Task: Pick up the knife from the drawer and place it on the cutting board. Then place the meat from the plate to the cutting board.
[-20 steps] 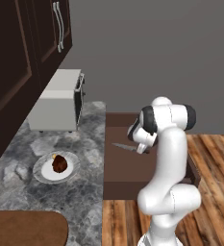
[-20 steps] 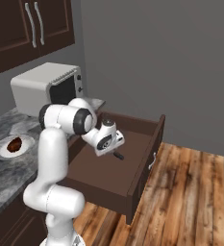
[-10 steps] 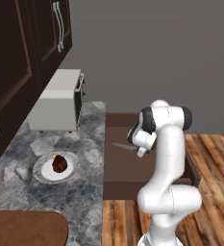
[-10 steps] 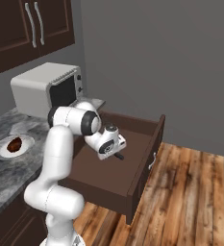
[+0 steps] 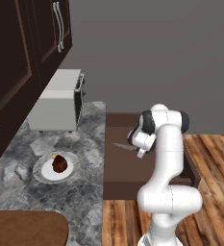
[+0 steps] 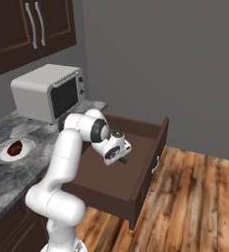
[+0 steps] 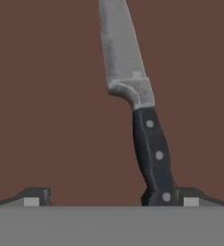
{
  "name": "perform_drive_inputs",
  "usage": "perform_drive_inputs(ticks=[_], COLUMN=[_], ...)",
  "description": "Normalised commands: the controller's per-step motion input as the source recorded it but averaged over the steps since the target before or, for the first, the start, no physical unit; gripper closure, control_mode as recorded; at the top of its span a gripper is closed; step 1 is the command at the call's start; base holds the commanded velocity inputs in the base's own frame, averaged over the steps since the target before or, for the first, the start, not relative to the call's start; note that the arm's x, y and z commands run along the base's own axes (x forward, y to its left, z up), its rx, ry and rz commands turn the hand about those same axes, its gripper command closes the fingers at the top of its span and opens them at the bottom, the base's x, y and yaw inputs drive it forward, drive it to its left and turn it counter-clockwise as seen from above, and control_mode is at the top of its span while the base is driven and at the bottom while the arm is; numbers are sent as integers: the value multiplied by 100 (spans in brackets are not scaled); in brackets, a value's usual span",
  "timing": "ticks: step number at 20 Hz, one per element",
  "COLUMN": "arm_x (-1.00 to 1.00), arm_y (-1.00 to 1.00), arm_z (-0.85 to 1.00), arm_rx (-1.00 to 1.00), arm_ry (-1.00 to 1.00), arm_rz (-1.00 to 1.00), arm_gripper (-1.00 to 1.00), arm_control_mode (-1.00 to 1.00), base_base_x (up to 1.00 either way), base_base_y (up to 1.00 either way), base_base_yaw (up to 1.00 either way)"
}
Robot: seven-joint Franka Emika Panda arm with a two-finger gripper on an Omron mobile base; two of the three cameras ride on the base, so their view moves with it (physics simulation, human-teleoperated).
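A toaster oven [image 5: 58, 101] stands beyond the plate [image 5: 41, 174] holding meat [image 5: 59, 163] on the tabletop [image 5: 80, 192]. Fingers [image 7: 36, 196] spread wide, empty, over the knife [image 7: 137, 115] in the drawer [image 6: 145, 147].

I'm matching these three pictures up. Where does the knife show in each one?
Left base view: knife just left of the white hand, blade pointing left.
Right base view: only a dark bit under the hand.
Hand view: centre, handle down by the right fingertip.
Shared landmark: the drawer floor it lies on.
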Motion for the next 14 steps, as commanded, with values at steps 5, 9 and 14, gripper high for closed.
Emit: perform_drive_inputs(ticks=[5,9,14], arm_x=[37,32,37], arm_y=[-5,-2,0], arm_z=[-17,-21,-30], arm_rx=[0,0,0], arm_ry=[0,0,0], arm_rz=[3,3,1], arm_gripper=[-100,-100,-100], arm_control_mode=[-100,-100,-100], base_base_x=[0,0,0], base_base_y=[0,0,0], base_base_yaw=[0,0,0])
